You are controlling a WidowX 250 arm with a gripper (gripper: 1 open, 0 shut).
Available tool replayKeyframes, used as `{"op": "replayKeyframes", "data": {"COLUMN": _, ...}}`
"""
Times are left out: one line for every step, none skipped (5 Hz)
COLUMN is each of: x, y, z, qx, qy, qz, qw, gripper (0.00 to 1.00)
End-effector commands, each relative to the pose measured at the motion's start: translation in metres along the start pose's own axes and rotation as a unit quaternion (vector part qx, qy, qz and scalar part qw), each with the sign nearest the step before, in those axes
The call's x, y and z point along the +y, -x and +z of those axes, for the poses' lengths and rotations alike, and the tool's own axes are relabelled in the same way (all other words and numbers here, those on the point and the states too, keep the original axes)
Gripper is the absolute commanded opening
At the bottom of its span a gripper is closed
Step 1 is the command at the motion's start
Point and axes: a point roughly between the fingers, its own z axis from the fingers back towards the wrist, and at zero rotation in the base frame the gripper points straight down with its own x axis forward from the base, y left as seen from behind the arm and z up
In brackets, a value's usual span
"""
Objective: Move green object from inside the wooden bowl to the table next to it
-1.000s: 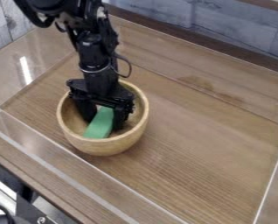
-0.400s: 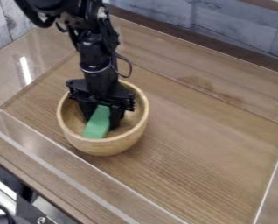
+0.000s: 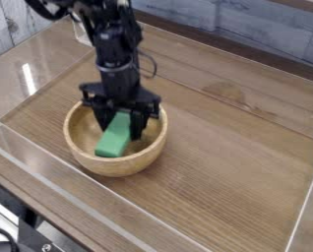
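The green object is a flat bright green block, tilted, with its upper end between the fingers of my gripper. The gripper points straight down and is shut on the block's upper part. The block's lower end still hangs within the wooden bowl, a round light tan bowl on the brown wood-grain table. The black arm reaches down from the upper left.
Clear acrylic walls border the table along the front and left sides. Bare tabletop lies to the right of the bowl and behind it.
The jaws closed on the green block and the gripper has risen a little, shifting slightly right; the block has lifted with it.
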Motion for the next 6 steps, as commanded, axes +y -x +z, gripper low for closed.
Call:
{"op": "replayKeyframes", "data": {"x": -0.003, "y": -0.016, "z": 0.04, "qx": -0.046, "qy": 0.006, "qz": -0.017, "qw": 0.9988, "gripper": 0.0}}
{"op": "replayKeyframes", "data": {"x": -0.026, "y": -0.018, "z": 0.063, "qx": -0.054, "qy": 0.017, "qz": -0.037, "qw": 0.9977, "gripper": 0.0}}
{"op": "replayKeyframes", "data": {"x": -0.063, "y": -0.016, "z": 0.053, "qx": -0.056, "qy": 0.024, "qz": -0.04, "qw": 0.9974, "gripper": 0.0}}
{"op": "replayKeyframes", "data": {"x": -0.106, "y": -0.008, "z": 0.033, "qx": -0.049, "qy": 0.028, "qz": -0.052, "qw": 0.9971, "gripper": 0.0}}
{"op": "replayKeyframes", "data": {"x": -0.14, "y": 0.002, "z": 0.004, "qx": -0.043, "qy": 0.03, "qz": -0.071, "qw": 0.9961, "gripper": 0.0}}
{"op": "replayKeyframes", "data": {"x": -0.158, "y": 0.012, "z": -0.024, "qx": -0.044, "qy": 0.034, "qz": -0.09, "qw": 0.9944, "gripper": 0.0}}
